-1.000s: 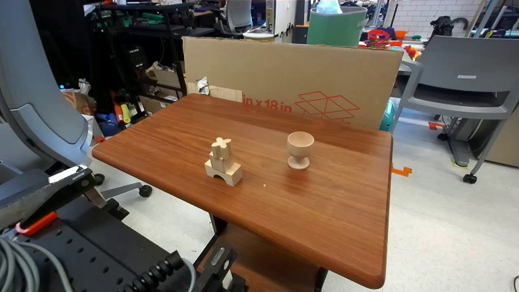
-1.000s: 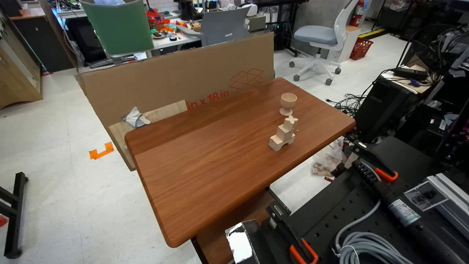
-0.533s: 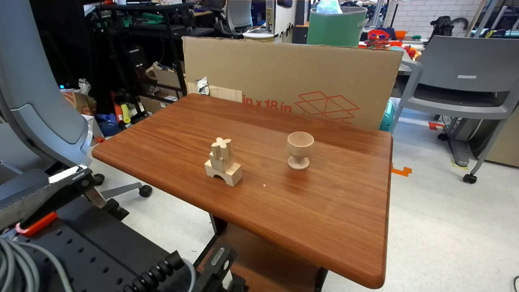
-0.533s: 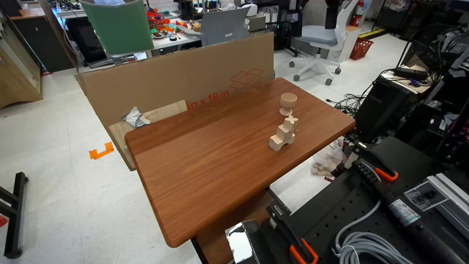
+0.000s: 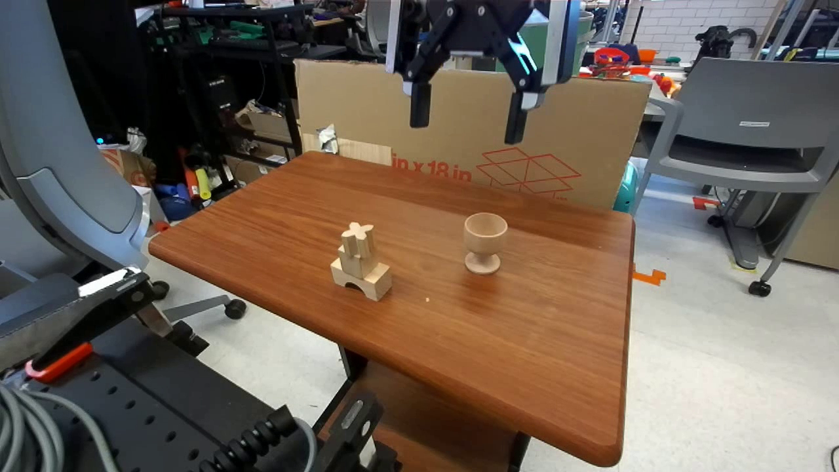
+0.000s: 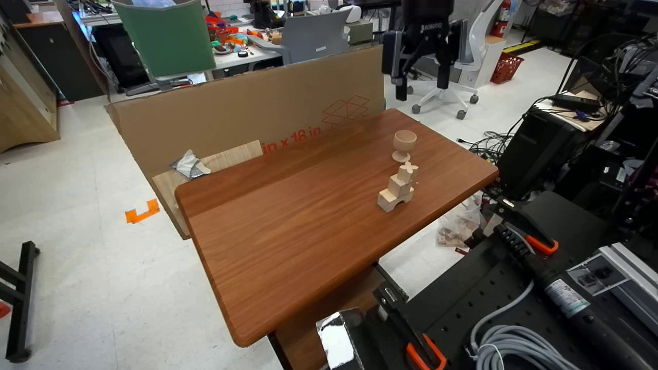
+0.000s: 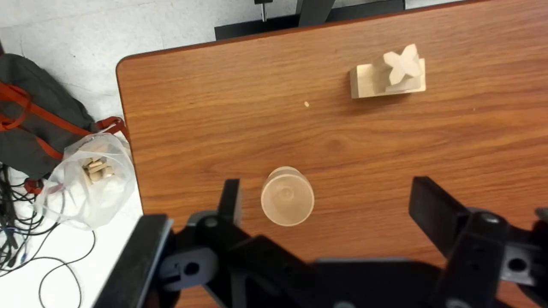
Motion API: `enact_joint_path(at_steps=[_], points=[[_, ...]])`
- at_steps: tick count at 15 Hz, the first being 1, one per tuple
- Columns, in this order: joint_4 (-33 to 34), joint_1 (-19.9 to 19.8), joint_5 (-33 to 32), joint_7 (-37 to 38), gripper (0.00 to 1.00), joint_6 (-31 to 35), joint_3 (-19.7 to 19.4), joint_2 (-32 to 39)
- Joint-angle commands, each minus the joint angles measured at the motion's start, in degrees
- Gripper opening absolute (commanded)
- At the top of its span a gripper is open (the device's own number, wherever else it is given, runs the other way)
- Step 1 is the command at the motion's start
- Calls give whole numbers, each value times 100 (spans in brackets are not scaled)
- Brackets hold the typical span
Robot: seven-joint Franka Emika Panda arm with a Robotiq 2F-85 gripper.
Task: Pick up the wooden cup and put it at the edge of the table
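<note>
The wooden cup [image 5: 485, 237] stands upright on the reddish-brown table [image 5: 537, 354] in both exterior views [image 6: 404, 144]. In the wrist view the cup [image 7: 287, 199] is seen from above, its bowl empty. My gripper [image 5: 468, 128] is open and empty, high above the table, with its fingers pointing down. In an exterior view the gripper [image 6: 422, 88] hangs above the table's far end, apart from the cup. In the wrist view the cup appears between the fingertips [image 7: 327, 184], closer to the left finger.
A stacked light wood block figure [image 5: 364, 274] stands beside the cup; it also shows in the wrist view [image 7: 385, 79]. A cardboard sheet [image 6: 247, 113] stands along one table side. A clear bag with wood pieces [image 7: 92, 179] lies beyond a short edge.
My gripper has come down into both exterior views from above. It was out of sight one second ago. The cup and the block figure have not moved.
</note>
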Motion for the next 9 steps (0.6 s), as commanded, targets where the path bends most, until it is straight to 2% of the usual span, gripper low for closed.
enact_joint_path(at_steps=[1,9], points=[[507,26,15,123,100,142,27,610],[874,139,-212,357,100,397,-62,1180]])
